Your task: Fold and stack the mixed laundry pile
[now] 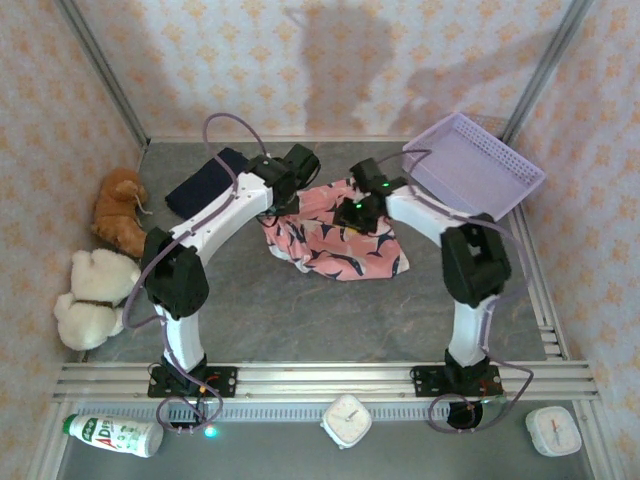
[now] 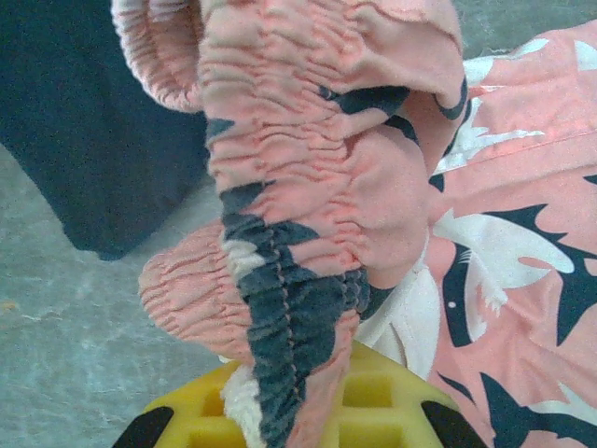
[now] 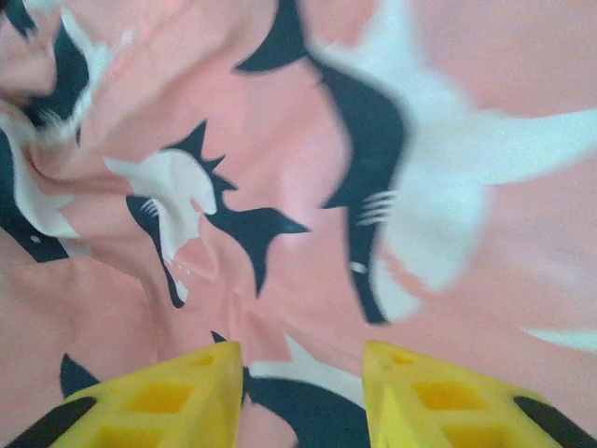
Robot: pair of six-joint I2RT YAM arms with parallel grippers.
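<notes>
The salmon-pink shark-print garment (image 1: 335,240) lies crumpled in the middle of the grey table. My left gripper (image 1: 286,200) stands at its left edge. In the left wrist view this gripper (image 2: 284,415) is shut on the gathered elastic waistband (image 2: 298,233), which hangs bunched from the yellow fingers. The dark navy garment (image 1: 205,183) lies folded at the back left, and its edge (image 2: 93,131) sits just beyond the waistband. My right gripper (image 1: 365,208) hovers over the pink garment's upper part. Its fingers (image 3: 303,378) stand open close above the flat printed cloth (image 3: 280,187), with nothing between them.
A lavender lattice basket (image 1: 478,165) leans at the back right corner. A brown plush toy (image 1: 118,212) and a cream one (image 1: 95,295) lie along the left wall. A bottle (image 1: 115,435) and two small clocks (image 1: 347,420) (image 1: 553,430) sit by the near rail.
</notes>
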